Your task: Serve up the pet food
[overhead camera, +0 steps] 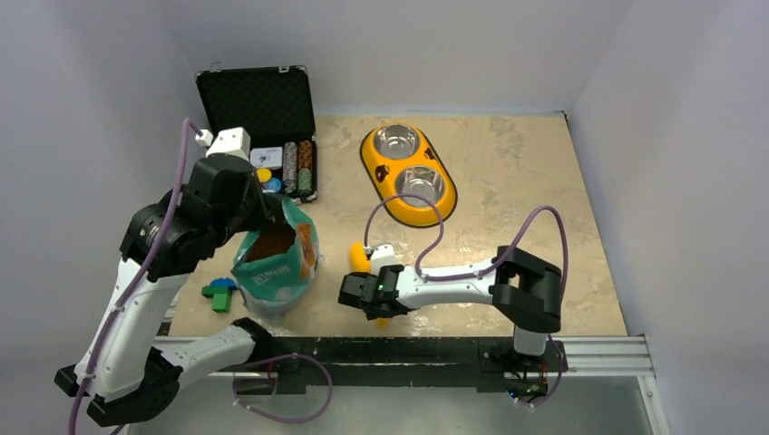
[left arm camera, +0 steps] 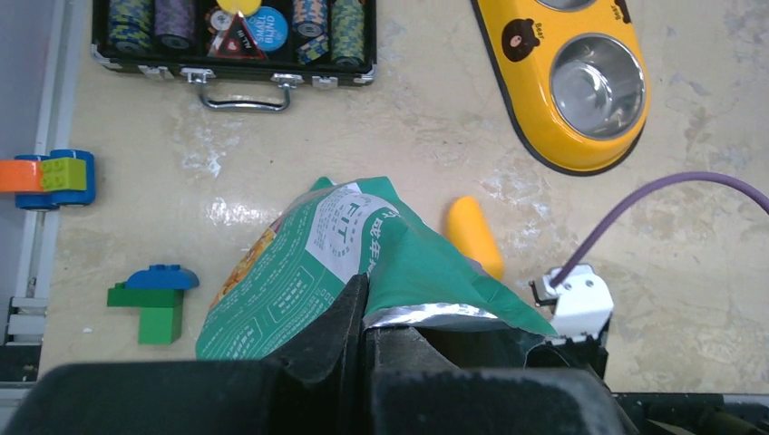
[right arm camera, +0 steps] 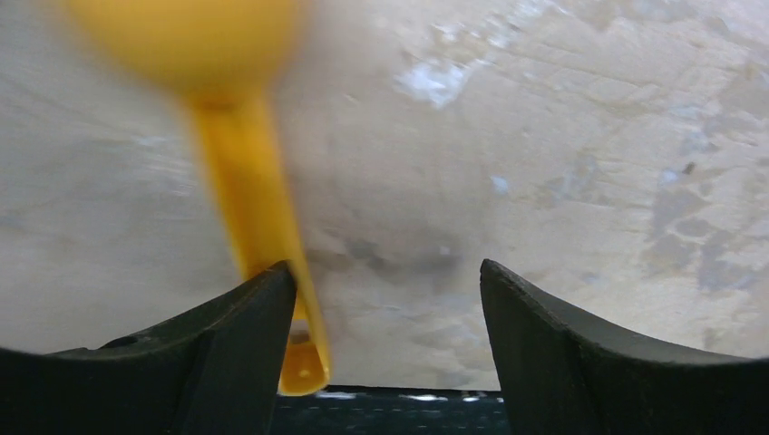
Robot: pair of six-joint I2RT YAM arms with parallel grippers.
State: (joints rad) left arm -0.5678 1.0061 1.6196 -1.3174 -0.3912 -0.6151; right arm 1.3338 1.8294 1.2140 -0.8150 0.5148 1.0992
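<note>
Left gripper (left arm camera: 365, 313) clamped on foil rim of teal-green pouch (left arm camera: 299, 281) — jaws closed together on it. Pouch upright, mouth held open; pet food (overhead camera: 270, 243) sat inside as grainy brown mass. Right gripper (right arm camera: 388, 276) spread wide, low over table (overhead camera: 508, 181) — handle of yellow scoop (right arm camera: 249, 199) lay just inside one finger, not clamped. Yellow double bowl (overhead camera: 408, 174) further back, well apart from pouch. Chip case (overhead camera: 258, 109) behind pouch.
</note>
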